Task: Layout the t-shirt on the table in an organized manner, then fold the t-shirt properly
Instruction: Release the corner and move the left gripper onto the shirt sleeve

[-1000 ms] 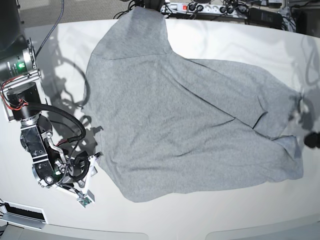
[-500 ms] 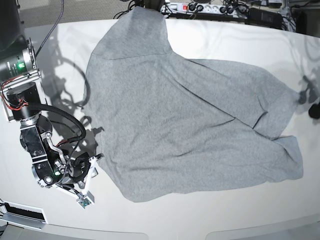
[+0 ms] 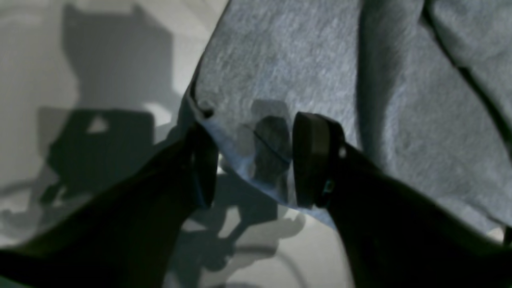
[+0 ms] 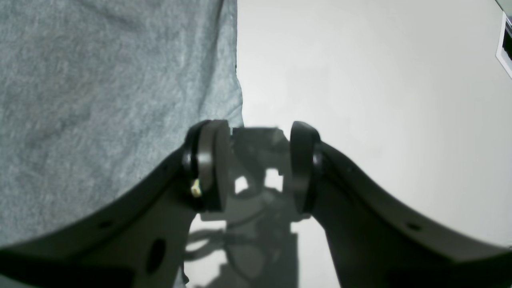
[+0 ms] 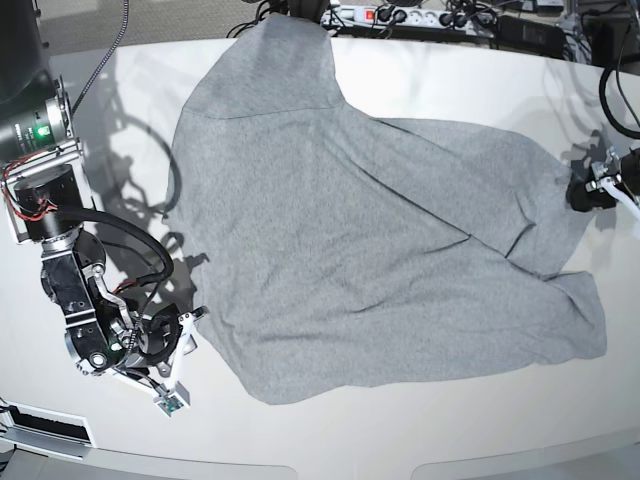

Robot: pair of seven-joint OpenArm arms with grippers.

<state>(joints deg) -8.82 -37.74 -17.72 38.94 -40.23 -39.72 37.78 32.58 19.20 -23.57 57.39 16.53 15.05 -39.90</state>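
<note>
The heather-grey t-shirt [image 5: 380, 230] lies spread but skewed and creased across the off-white table [image 5: 480, 80], with no lettering showing. My left gripper [image 5: 575, 192] is at the shirt's right edge. In the left wrist view it [image 3: 256, 168] is open, and its jaws straddle the hem of the cloth [image 3: 320, 60]. My right gripper [image 5: 190, 335] is low at the shirt's lower left edge. In the right wrist view it [image 4: 256, 168] is open over bare table [image 4: 360, 80], with its left finger [image 4: 210, 164] above the shirt's edge [image 4: 100, 80].
A power strip and cables [image 5: 400, 15] and a black box [image 5: 530, 35] lie beyond the table's back edge, where the shirt's top reaches. The right arm's body and cables [image 5: 50, 200] stand at the table's left side. The table's front edge [image 5: 350, 465] is close below the shirt.
The left arm has come in from the right edge of the base view, moving down and inward to the shirt's right edge. The right arm and the shirt have hardly moved.
</note>
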